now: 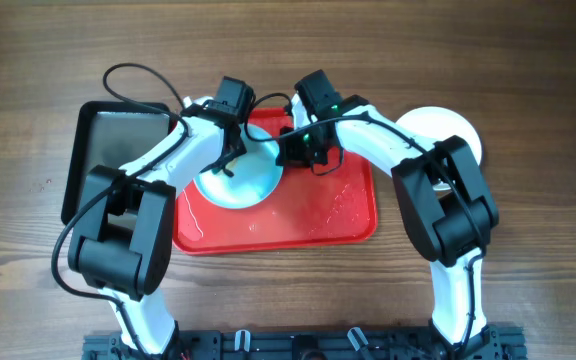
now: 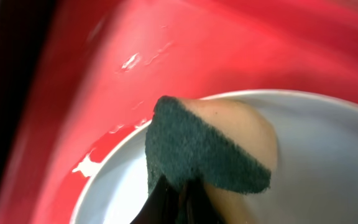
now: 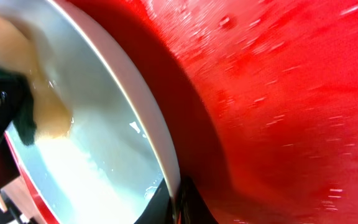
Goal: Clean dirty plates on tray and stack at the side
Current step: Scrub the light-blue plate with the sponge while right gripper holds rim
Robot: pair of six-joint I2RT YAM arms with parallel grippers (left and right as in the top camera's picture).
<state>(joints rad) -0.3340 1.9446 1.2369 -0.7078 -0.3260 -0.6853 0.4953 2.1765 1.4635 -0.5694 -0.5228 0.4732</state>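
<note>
- Sponge [image 2: 204, 149] sits pinched in my left gripper [image 2: 179, 194], pressed onto the plate [image 2: 328, 162].
- My right gripper [image 3: 178, 202] clamps that plate's rim.
- I see the plate on the red tray [image 1: 313, 218], left part.

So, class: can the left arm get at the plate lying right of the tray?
Probably not: the right arm, gripping the other plate, lies across the way to the side plate, and the left gripper holds a sponge.
</note>
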